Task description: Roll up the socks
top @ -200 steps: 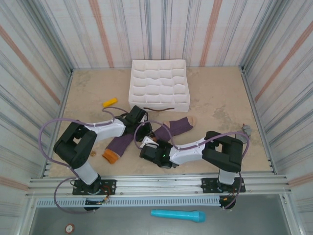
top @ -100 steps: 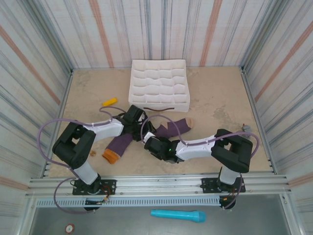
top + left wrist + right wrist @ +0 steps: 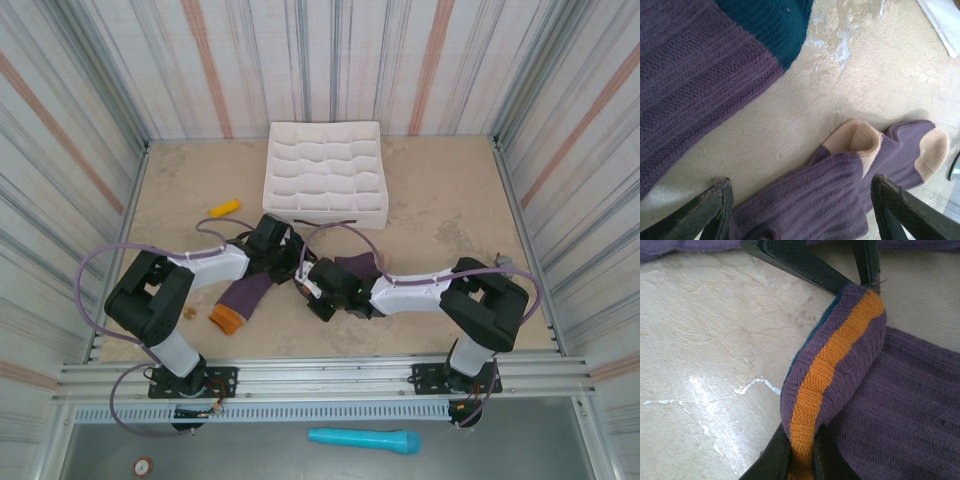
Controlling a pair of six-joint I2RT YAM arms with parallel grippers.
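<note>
Right gripper [image 3: 801,462] clenched on orange-banded sock cuff [image 3: 837,357]; left gripper [image 3: 802,210] released, fingers [image 3: 715,210] wide astride beige-toed sock [image 3: 810,192]; both just before the divider tray [image 3: 330,213].

The first sock [image 3: 243,296] lay flat and stretched out, purple with its orange cuff [image 3: 227,318] nearest the front edge. The second sock [image 3: 353,266] lay bunched just to its right, its orange-banded cuff [image 3: 832,360] folded over (tan toe [image 3: 932,150] showing).

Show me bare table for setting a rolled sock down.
Free: the table right of the tray, and the far-left corner beyond the yellow marker. Crowded: in front of the tray, where the socks, left arm and right arm meet.
</note>
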